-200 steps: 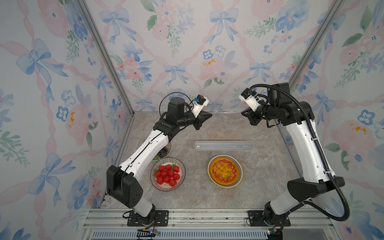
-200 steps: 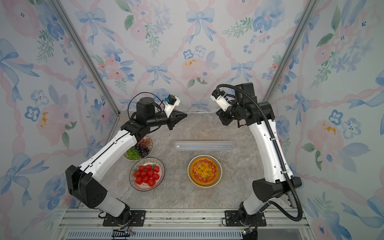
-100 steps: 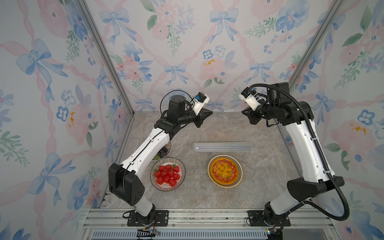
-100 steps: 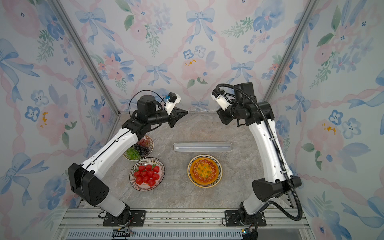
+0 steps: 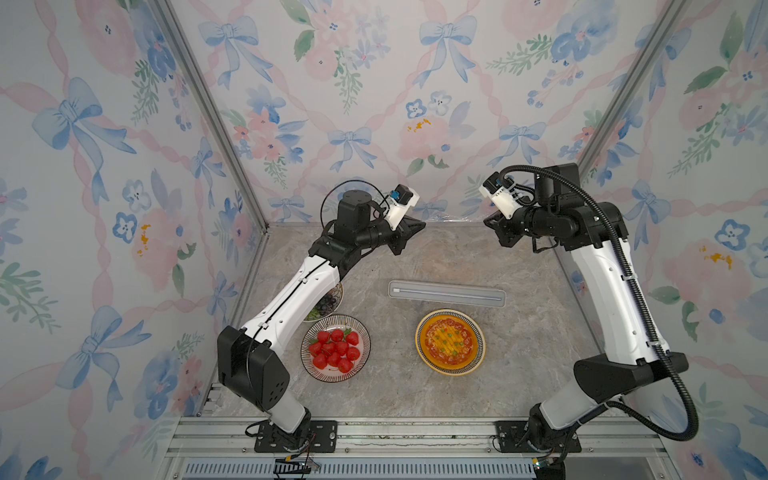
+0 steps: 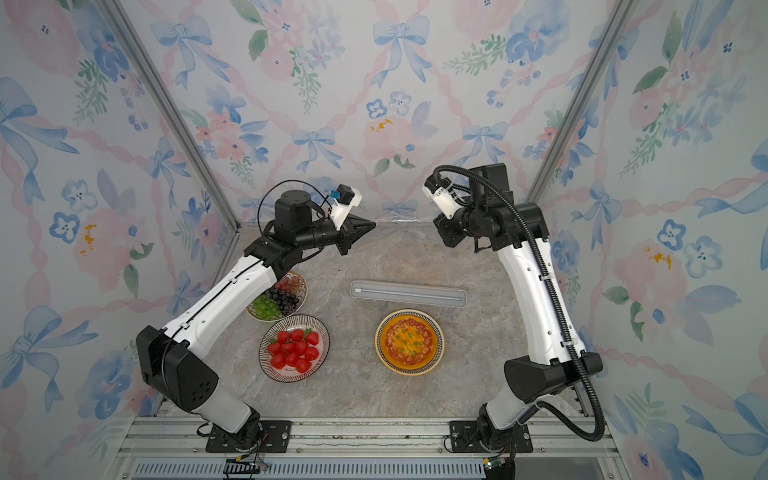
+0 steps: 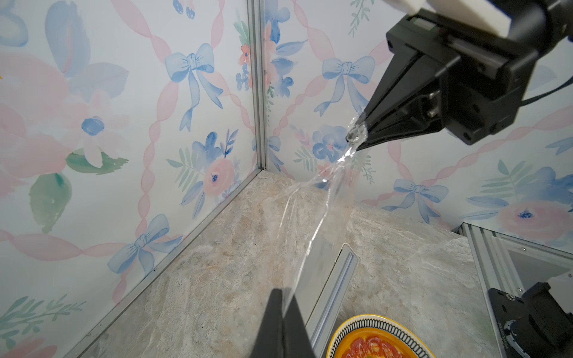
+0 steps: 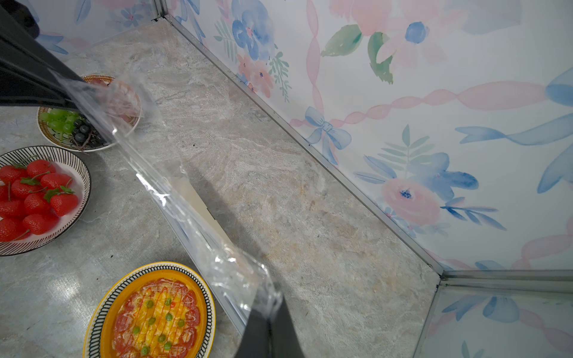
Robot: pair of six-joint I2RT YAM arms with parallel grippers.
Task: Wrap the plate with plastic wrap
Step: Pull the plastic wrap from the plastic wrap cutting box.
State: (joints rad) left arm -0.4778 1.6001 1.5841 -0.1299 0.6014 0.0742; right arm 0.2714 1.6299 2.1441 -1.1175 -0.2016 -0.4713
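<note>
The plate (image 5: 450, 343) (image 6: 409, 343) has a yellow rim and holds red and yellow food; it sits at the front middle of the table. Behind it lies the long cream box (image 5: 446, 293) (image 6: 408, 293). A sheet of plastic wrap (image 7: 322, 210) (image 8: 173, 198) is stretched in the air between my two grippers, above the box near the back wall. My left gripper (image 5: 422, 226) (image 7: 283, 291) is shut on one end of the film. My right gripper (image 5: 487, 222) (image 8: 273, 307) is shut on the crumpled other end. The film's top edge (image 5: 453, 219) shows faintly in both top views.
A striped bowl of strawberries (image 5: 336, 348) stands left of the plate. A dish of grapes (image 6: 277, 301) lies under my left forearm. Flowered walls close in the back and both sides, and an aluminium rail (image 5: 415, 432) runs along the front.
My left arm has shifted a little, its gripper staying high near the back wall. The right arm has hardly moved. The film stays held at both ends.
</note>
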